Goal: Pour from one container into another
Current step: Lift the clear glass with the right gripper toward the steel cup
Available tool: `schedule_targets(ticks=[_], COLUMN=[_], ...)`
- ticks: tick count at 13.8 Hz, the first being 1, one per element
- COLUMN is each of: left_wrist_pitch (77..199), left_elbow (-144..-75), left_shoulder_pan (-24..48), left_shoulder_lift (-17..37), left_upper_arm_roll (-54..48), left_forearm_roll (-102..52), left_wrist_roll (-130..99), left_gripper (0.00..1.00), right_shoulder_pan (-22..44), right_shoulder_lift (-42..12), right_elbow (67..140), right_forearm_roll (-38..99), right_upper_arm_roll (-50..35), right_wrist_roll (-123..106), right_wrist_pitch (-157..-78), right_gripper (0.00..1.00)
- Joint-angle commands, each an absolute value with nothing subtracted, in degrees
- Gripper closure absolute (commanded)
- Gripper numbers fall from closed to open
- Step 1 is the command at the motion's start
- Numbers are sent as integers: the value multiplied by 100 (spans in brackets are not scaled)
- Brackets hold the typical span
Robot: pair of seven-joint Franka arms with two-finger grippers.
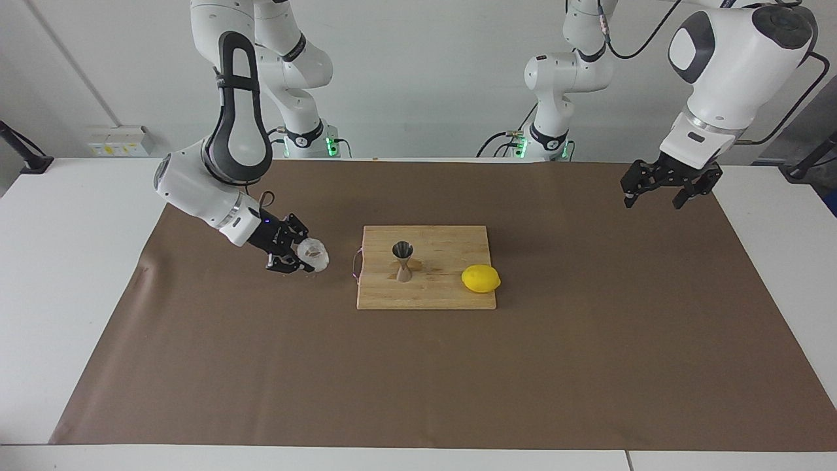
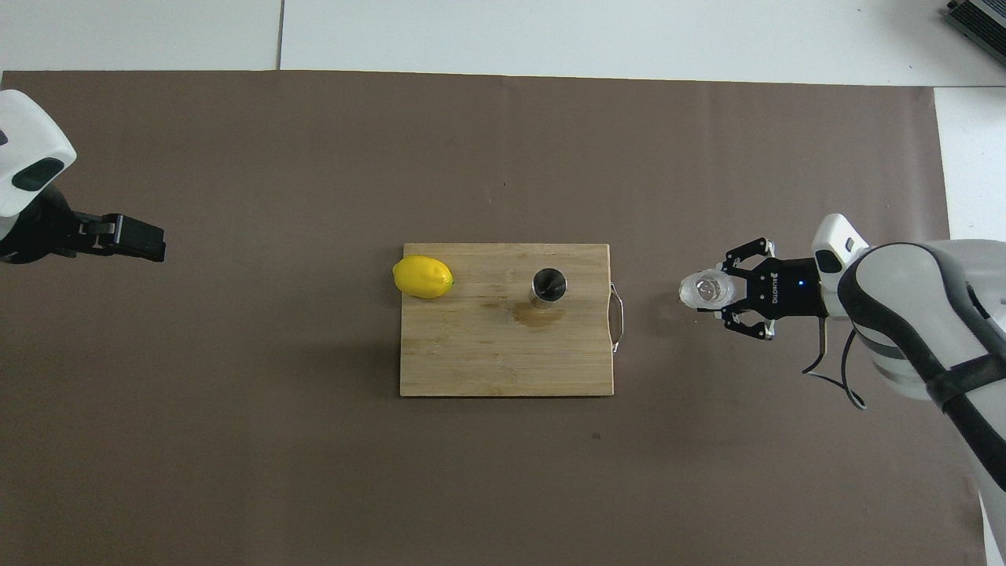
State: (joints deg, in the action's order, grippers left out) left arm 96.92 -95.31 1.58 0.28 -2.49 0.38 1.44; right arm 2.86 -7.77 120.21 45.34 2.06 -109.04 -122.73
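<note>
Starting with what I hold: my right gripper (image 1: 306,256) has its fingers closed on the sides of the frosted cup (image 1: 314,253), carrying it low over the brown mat (image 1: 418,379). I grip the wall and not the rim, I judge, so the mouth stays free for pouring. On the overhead view's clock face, the cup is at three o'clock from the cutting board (image 2: 487,362), just short of its metal handle (image 2: 619,318).

Next out is the steel jigger (image 2: 549,284), upright on the board toward its one o'clock corner, with its open cone facing up. That is where the cup has to go. It will need to be lifted above that rim before I tip it, since the mouth is narrow and the jigger is slim enough to knock over. A damp-looking stain (image 2: 538,316) marks the wood at six o'clock from the jigger.

The lemon (image 2: 423,277) lies at the board's ten o'clock corner, well apart from the jigger and out of my way.

My left gripper (image 1: 662,196) waits, fingers wide and empty, high over the mat at nine o'clock.

The overhead view shows straight down into the cup and the jigger but hides their height. The facing view shows the jigger's hourglass waist and how low the cup rides. Neither view tells me how full the cup is.
</note>
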Motion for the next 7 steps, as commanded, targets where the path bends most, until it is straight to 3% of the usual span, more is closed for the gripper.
schedule_targets(ticks=[1,7], left_wrist_pitch=[9826,9940], left_elbow=[-9659,-9633], left_shoulder_pan=[124,-9], left_shoulder_lift=[-35,-18], left_upper_arm_roll=[-220,-229], left_forearm_roll=[149,132], left_wrist_roll=[70,44], left_gripper=[0,0], right_shoulder_pan=[605,1440], right_shoulder_lift=[-721,-887], right_elbow=[11586,10917], right_forearm_roll=[3983,2991], right_upper_arm_roll=[193,193], right_wrist_roll=[-9804,-8572], right_wrist_pitch=[-12270,-12348], right_gripper=[100,100])
